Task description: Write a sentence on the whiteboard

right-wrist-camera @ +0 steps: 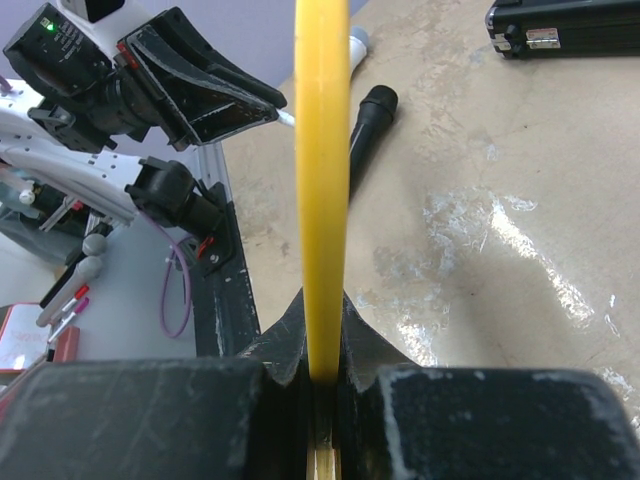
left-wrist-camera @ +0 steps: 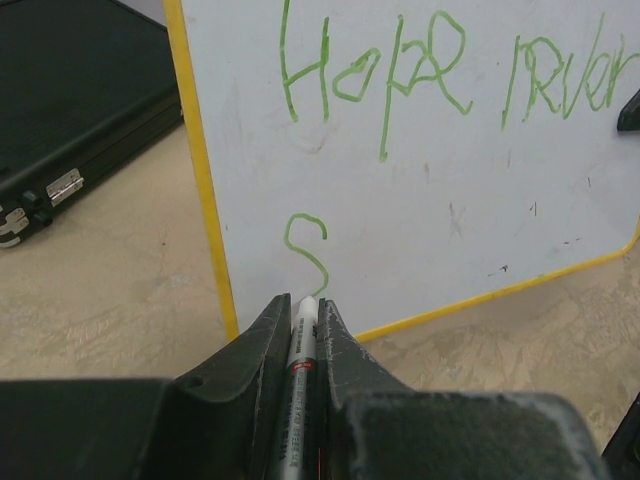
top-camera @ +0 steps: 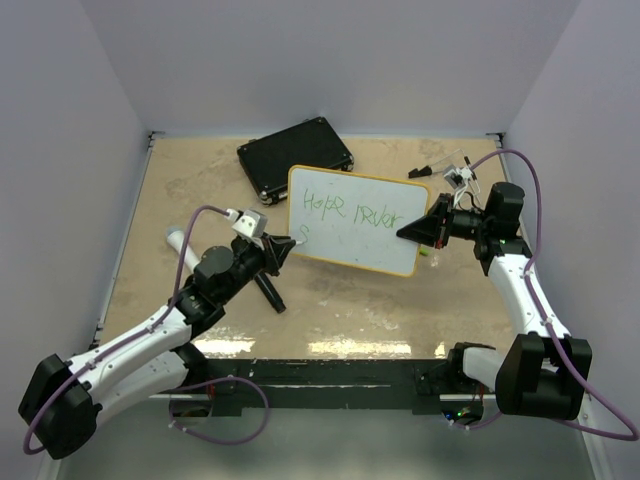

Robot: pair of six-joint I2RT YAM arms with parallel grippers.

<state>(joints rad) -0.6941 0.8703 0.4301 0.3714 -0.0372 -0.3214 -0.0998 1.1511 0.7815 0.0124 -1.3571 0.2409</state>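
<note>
**Left gripper** [left-wrist-camera: 305, 305]: clenched on a marker [left-wrist-camera: 302, 345]. The marker lies lengthwise between the jaws with its pale tip poking out in front. It sits at the near-left corner of the whiteboard [top-camera: 372, 252], pointing onto the board's face.

**Marker tip:** just below a lone green "S" [left-wrist-camera: 305, 245] that opens a second line. It is over the white face, close to the yellow rim. The pictures do not settle whether it is touching the surface.

**Right gripper** [right-wrist-camera: 322, 310]: clamped on the whiteboard's right-hand rim, which runs edge-on between its jaws. It is bracing the board, not writing.

**Whiteboard:** its long axis runs left to right between the two grippers.

**Sentence** [top-camera: 350, 210]: one line of green words across the upper face, with the "S" beneath it at the left end. By my reading the writing is partway done.

**Relation for the coming move:** the bare part of the second line stretches from the "S" along the board's long axis, away from the left gripper and toward the right one. The left arm is the nearer arm and the one holding the marker.

**Black case** [top-camera: 295, 155]: behind the whiteboard's far-left corner, on the counter [top-camera: 180, 200].

**Black cylinder** [top-camera: 268, 290]: on the counter, in front of the whiteboard's near-left corner.
</note>
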